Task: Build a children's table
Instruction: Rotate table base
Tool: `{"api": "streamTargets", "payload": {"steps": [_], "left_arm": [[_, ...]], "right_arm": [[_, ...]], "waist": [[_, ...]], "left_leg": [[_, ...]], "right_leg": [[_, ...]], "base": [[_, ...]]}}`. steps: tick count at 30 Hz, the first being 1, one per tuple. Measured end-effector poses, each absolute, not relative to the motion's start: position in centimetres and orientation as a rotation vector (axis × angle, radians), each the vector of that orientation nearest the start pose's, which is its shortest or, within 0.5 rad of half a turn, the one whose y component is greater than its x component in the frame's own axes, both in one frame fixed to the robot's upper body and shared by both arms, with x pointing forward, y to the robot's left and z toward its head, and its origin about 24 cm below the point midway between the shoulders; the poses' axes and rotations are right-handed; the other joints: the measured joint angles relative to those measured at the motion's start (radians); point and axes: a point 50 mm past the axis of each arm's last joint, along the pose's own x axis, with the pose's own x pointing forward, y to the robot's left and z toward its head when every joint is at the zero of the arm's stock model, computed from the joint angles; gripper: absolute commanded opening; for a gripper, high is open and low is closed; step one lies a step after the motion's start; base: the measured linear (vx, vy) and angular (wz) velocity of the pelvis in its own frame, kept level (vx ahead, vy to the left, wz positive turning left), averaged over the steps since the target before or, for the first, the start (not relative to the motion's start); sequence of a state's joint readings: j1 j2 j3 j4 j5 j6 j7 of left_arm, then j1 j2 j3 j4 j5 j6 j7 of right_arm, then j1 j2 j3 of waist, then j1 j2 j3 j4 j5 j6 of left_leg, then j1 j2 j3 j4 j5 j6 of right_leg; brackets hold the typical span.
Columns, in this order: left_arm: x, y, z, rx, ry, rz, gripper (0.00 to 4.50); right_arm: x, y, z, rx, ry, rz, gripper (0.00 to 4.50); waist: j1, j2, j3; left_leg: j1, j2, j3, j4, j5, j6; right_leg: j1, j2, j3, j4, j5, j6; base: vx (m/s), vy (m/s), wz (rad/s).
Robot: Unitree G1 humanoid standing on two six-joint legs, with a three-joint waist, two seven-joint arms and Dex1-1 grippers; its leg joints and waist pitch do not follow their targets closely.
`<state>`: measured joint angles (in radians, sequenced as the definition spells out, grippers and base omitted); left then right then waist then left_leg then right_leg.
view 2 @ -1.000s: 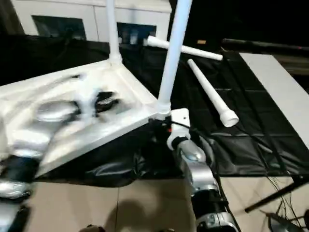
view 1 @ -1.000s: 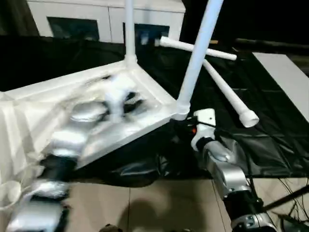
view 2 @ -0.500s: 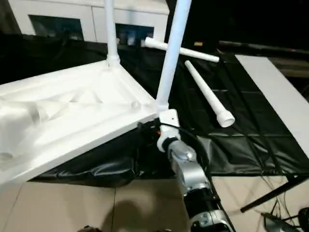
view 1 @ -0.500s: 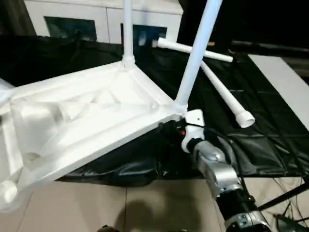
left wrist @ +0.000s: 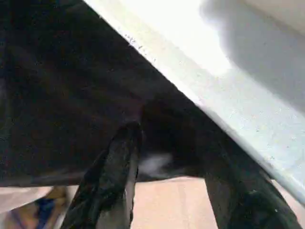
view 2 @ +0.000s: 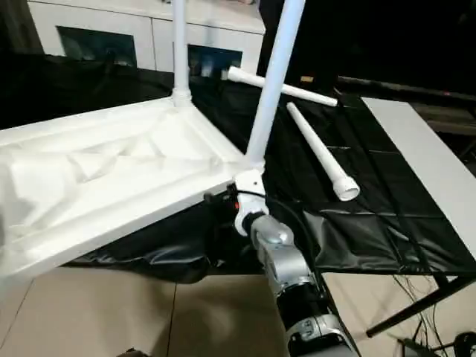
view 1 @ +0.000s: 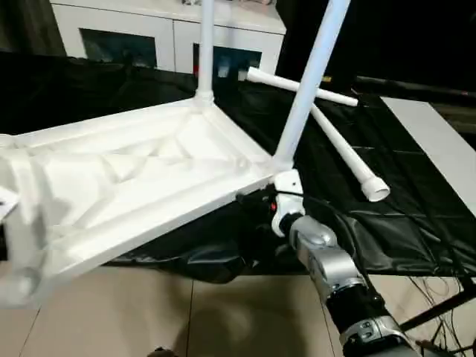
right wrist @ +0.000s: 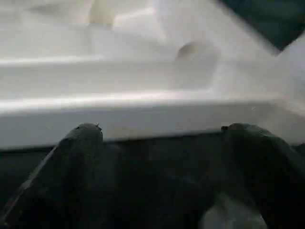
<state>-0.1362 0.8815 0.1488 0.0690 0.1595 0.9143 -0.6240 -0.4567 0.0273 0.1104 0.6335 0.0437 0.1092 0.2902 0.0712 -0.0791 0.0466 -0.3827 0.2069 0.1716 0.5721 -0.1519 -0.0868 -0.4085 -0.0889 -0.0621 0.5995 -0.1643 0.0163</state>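
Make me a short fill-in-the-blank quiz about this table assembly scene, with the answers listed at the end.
1. The number of legs already standing in the tabletop is ___.
2. The two loose legs lie on a sheet coloured ___.
3. The right gripper has its fingers ___.
4. Behind the work stands a white ___ with dark glass doors.

Missing words: two; black; open; cabinet

one tabletop (view 1: 134,186), four legs (view 1: 343,154), one cabinet (view 1: 160,33)
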Motion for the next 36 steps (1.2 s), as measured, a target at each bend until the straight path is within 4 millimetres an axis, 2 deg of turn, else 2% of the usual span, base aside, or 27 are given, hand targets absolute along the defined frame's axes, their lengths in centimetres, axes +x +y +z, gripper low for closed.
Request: {"api": "streamTargets", "payload": {"steps": [4,8,11,15,17,18,19,20,21,22,23,24,25,26,27,29,33,36], "left_arm": [[24.7,32.8,10.3,0.519,0.852,-0.065,2.19],[25.3,30.4,10.9,0.498,0.804,-0.172,2.19],[25.4,29.0,10.6,0.464,0.796,-0.221,2.19],[25.3,27.1,10.2,0.457,0.801,-0.317,2.19],[25.3,26.3,10.0,0.453,0.801,-0.358,2.19],[25.2,25.6,9.8,0.445,0.798,-0.4,2.19],[25.2,25.0,9.7,0.442,0.795,-0.43,2.19],[25.3,24.2,9.6,0.434,0.782,-0.466,2.19],[25.2,23.3,9.7,0.421,0.76,-0.511,2.19],[25.0,22.5,9.1,0.394,0.761,-0.544,2.19],[24.7,22.4,8.3,0.383,0.785,-0.542,2.19],[24.6,22.2,7.9,0.379,0.802,-0.55,2.19],[24.9,22.1,8.2,0.384,0.789,-0.551,2.19],[25.1,21.7,8.1,0.392,0.774,-0.555,2.19],[25.2,21.6,7.9,0.399,0.771,-0.546,2.19],[25.4,21.4,7.6,0.397,0.763,-0.537,2.19],[25.8,20.6,7.2,0.376,0.739,-0.529,2.19],[25.7,20.6,7.6,0.385,0.722,-0.554,2.19]], "right_arm": [[31.7,-6.0,1.3,0.012,0.313,0.543,4.5],[31.7,-5.7,1.1,0.017,0.32,0.562,4.5],[31.6,-5.7,0.9,0.019,0.329,0.567,4.5],[31.6,-5.9,0.8,0.023,0.335,0.569,4.5],[31.5,-5.7,0.8,0.027,0.335,0.582,4.5],[31.5,-5.7,0.8,0.028,0.336,0.587,4.5],[31.5,-5.7,0.7,0.029,0.337,0.59,4.5],[31.5,-5.9,0.6,0.029,0.343,0.586,4.5],[31.6,-6.1,0.7,0.029,0.337,0.585,4.5],[31.8,-6.1,0.9,0.025,0.326,0.599,4.5],[31.8,-5.6,1.0,0.031,0.325,0.614,4.5],[31.7,-5.3,1.1,0.035,0.32,0.636,4.5],[31.7,-5.2,1.1,0.038,0.315,0.642,4.5],[31.5,-5.0,1.0,0.04,0.323,0.659,4.5],[31.4,-4.6,0.9,0.043,0.326,0.683,4.5],[31.2,-3.7,1.1,0.05,0.322,0.721,4.5],[31.2,-3.5,1.1,0.037,0.321,0.743,4.5],[31.2,-3.7,1.4,0.033,0.303,0.754,4.5]], "waist": [[0.012,-0.001,0.0],[0.011,0.0,0.0],[0.009,0.001,0.002],[-0.003,0.007,0.005],[-0.015,0.014,0.01],[-0.017,0.017,0.014],[-0.009,0.014,0.018],[0.004,0.003,0.017],[0.036,-0.035,0.009],[0.05,-0.037,0.013],[0.072,-0.025,0.011],[0.074,-0.01,0.006],[0.066,-0.01,0.007],[0.063,-0.01,0.007],[0.053,-0.007,0.009],[0.039,0.001,0.014],[0.018,0.002,0.016],[0.006,0.001,0.017]], "left_leg": [[0.0,0.0,-0.003,0.0,0.0,0.0],[0.0,0.0,-0.004,0.0,0.0,0.0],[0.0,0.0,-0.004,0.0,0.0,0.0],[0.0,0.0,-0.011,0.0,0.0,0.0],[0.0,0.001,-0.016,-0.002,0.0,0.0],[-0.002,0.003,-0.016,-0.008,0.0,0.0],[-0.003,0.002,-0.002,-0.018,0.0,0.0],[-0.003,0.007,0.024,-0.021,0.0,0.0],[-0.002,0.006,0.064,-0.017,-0.001,0.0],[-0.012,0.011,0.052,0.037,-0.029,-0.005],[-0.016,0.007,0.013,0.09,-0.045,0.006],[0.002,-0.011,-0.043,0.091,-0.045,0.005],[0.006,-0.008,-0.043,0.063,-0.045,-0.033],[0.005,0.004,-0.023,0.05,-0.033,-0.034],[0.005,0.011,-0.02,0.047,-0.029,-0.031],[0.006,0.012,-0.021,0.042,-0.029,-0.031],[0.012,0.01,-0.023,0.026,-0.029,-0.031],[0.01,0.01,-0.025,0.02,-0.029,-0.031]], "right_leg": [[0.001,0.0,-0.003,-0.003,0.0,0.0],[0.004,0.0,-0.003,-0.007,0.0,0.0],[0.004,0.0,-0.005,-0.011,0.0,0.0],[0.009,0.0,-0.014,-0.026,0.0,0.0],[0.015,-0.002,-0.028,-0.035,-0.001,-0.001],[0.024,-0.003,-0.036,-0.027,-0.012,-0.012],[0.022,-0.003,-0.038,0.015,-0.049,-0.033],[0.022,-0.004,-0.028,0.085,-0.094,-0.055],[0.024,-0.006,0.011,0.142,-0.138,-0.02],[0.006,-0.002,0.023,0.151,-0.14,-0.012],[0.0,-0.001,0.021,0.152,-0.14,-0.012],[-0.008,0.009,0.011,0.143,-0.138,-0.015],[-0.014,0.017,0.008,0.13,-0.12,-0.022],[-0.02,0.031,0.017,0.11,-0.088,-0.033],[-0.009,0.037,0.018,0.097,-0.07,-0.038],[-0.004,0.04,0.017,0.082,-0.061,-0.037],[0.005,0.04,0.014,0.054,-0.061,-0.033],[0.005,0.038,0.009,0.039,-0.06,-0.033]], "base": [[-0.015,0.001,0.01],[0.0,0.0,0.0],[0.0,0.0,0.0],[0.0,0.0,0.0],[-0.027,0.011,-0.02],[0.0,0.0,0.0],[-0.121,0.008,0.04],[-0.116,-0.068,0.19],[-0.116,-0.068,0.19],[0.074,-0.163,0.17],[0.137,-0.108,-0.13],[0.137,-0.108,-0.13],[0.0,0.0,0.0],[-0.11,-0.06,0.33],[-0.11,-0.06,0.33],[-0.078,0.004,0.03],[-0.061,0.016,-0.01],[-0.036,0.025,-0.07]]}}
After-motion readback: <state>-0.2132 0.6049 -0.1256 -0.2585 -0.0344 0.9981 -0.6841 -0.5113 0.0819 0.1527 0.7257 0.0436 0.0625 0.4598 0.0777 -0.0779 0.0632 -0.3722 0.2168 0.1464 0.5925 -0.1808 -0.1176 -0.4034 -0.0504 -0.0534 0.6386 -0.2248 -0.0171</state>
